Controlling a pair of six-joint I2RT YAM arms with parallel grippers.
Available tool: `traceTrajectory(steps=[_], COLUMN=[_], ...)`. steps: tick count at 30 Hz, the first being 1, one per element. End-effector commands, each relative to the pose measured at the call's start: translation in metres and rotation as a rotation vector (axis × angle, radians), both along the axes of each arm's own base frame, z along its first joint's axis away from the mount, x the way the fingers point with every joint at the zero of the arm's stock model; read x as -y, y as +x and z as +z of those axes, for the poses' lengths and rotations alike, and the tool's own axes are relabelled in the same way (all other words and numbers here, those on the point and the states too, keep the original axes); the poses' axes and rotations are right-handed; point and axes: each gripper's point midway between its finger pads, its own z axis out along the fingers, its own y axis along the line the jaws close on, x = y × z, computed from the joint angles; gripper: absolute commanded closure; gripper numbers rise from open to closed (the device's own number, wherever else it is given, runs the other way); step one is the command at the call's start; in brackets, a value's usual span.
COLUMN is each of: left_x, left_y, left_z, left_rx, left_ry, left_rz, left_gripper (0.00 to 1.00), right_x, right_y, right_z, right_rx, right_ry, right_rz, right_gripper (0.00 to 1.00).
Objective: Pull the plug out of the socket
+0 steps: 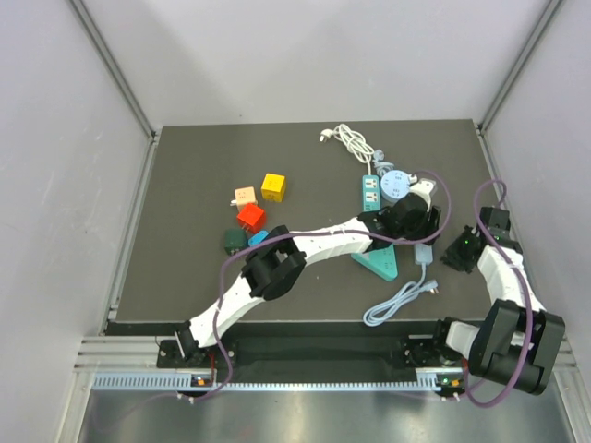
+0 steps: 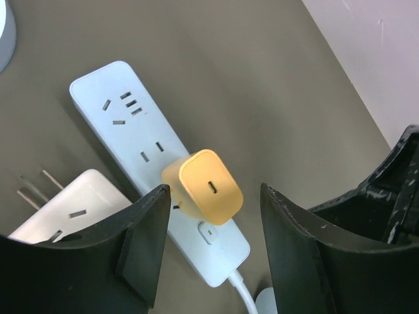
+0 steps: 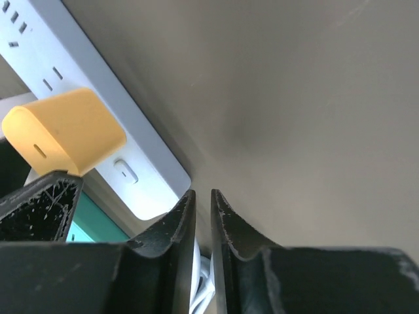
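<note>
A yellow plug (image 2: pixel 206 186) sits in the white power strip, the socket (image 2: pixel 131 131), close to its switch end. My left gripper (image 2: pixel 213 219) is open, one finger on each side of the plug and neither touching it. In the top view it (image 1: pixel 406 221) hides the plug, and only the strip's end (image 1: pixel 423 251) shows. In the right wrist view the plug (image 3: pixel 65 131) and strip (image 3: pixel 141 173) lie to the upper left. My right gripper (image 3: pixel 203 193) is closed to a narrow slit just beyond the strip's end, with nothing between its fingers.
A white adapter with bare prongs (image 2: pixel 65 209) lies beside the strip. A teal strip (image 1: pixel 369 191), a round blue unit (image 1: pixel 395 183) and a teal wedge (image 1: pixel 380 263) crowd around it. Several coloured cubes (image 1: pixel 261 208) sit to the left. Loose cable (image 1: pixel 397 300) loops near the front edge.
</note>
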Motion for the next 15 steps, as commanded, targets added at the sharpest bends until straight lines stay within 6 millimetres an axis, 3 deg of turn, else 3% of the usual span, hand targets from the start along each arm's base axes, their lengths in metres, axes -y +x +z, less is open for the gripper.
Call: traceTrajectory(steps=[1,9,15], left_x=[0.008,0.010,0.011], left_y=[0.009,0.014,0.014], left_z=[0.019,-0.003,-0.008], left_rx=[0.059,0.069,0.080], left_ry=[-0.027,0.019,0.035], left_rz=[0.041,0.090,0.096], left_gripper=[0.37,0.37,0.39], right_x=[-0.003,-0.003,-0.001], right_y=[0.012,0.013,0.014], right_z=[0.006,0.018,0.025], right_rx=[0.055,0.092,0.112], right_ry=[0.015,0.006,-0.008], right_rz=[0.019,0.021,0.015], right_gripper=[0.86,0.86,0.84])
